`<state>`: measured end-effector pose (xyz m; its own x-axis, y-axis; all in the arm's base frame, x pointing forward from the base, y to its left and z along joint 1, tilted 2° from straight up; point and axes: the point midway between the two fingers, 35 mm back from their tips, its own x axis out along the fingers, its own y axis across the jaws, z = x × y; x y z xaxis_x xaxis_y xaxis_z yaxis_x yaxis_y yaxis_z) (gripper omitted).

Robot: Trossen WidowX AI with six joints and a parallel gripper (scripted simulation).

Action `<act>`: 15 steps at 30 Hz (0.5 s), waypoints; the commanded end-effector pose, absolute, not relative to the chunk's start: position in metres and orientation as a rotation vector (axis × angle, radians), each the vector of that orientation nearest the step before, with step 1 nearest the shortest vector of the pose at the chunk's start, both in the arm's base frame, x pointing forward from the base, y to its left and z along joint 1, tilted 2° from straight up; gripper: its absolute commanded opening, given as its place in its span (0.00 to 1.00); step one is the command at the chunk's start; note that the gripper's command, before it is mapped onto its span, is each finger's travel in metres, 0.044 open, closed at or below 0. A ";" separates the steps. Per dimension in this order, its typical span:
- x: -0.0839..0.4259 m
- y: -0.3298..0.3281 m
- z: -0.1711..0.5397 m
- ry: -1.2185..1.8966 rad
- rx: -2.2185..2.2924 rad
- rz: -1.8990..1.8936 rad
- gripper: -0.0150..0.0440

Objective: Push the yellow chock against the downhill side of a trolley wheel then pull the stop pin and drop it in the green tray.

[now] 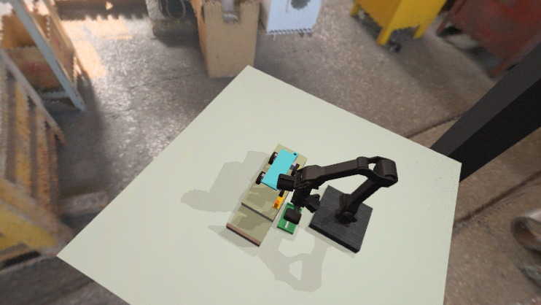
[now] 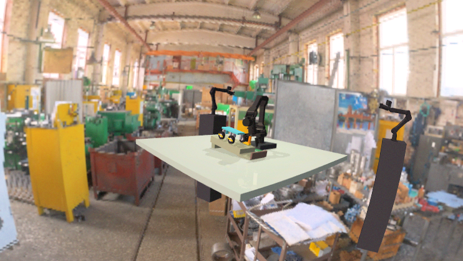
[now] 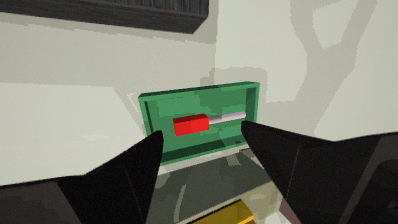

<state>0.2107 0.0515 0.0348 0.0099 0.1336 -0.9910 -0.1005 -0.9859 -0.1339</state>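
Observation:
The red-headed stop pin appears to lie on its side in the green tray, its pale shaft towards the right in the wrist view. My gripper is open and empty above the tray, its fingertips on either side of the pin in that view, not holding it. The blue trolley stands on the ramp. The yellow chock sits at the downhill wheel on the tray side. Its black base and any contact with the wheel cannot be made out.
The ramp's low end has a brown stop edge. The arm's black base plate stands beside the tray, on the side away from the ramp. The arm hangs close to the trolley's side in the top view.

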 end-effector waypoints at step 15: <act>0.211 0.053 0.088 -0.040 -2.119 2.085 1.00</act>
<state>0.2098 0.0520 0.0758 0.0133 0.1342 -0.9909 -0.0974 -0.9861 -0.1349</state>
